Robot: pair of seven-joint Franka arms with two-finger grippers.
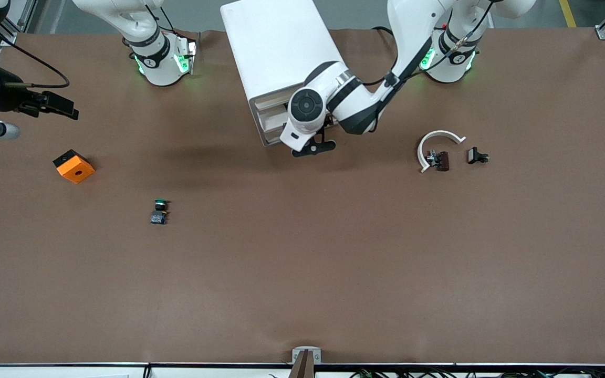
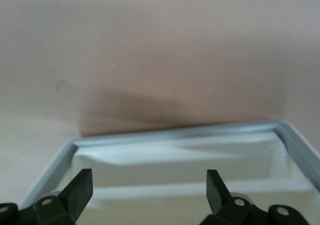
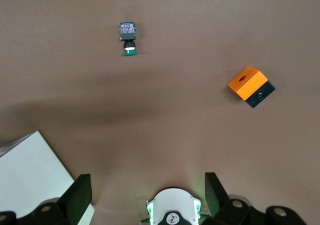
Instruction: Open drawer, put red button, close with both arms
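Jaws of the left gripper [image 2: 149, 192] stand wide and empty at the cabinet's [image 1: 276, 47] drawer [image 2: 175, 170] front. Well apart from the cabinet, toward the left arm's end, the red button [image 1: 437, 160] lies beside a white ring [image 1: 436, 142]. The right gripper [image 3: 145, 195] waits, spread wide, holding nothing.

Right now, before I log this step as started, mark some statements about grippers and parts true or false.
1. The left gripper is at the cabinet front, open. True.
2. The right gripper holds the orange block. False: the block lies on the table; the gripper is open.
3. The green-capped button lies nearer the front camera than the orange block. True.
4. The green-capped button sits inside the white curved piece. False: it lies apart, toward the right arm's end.
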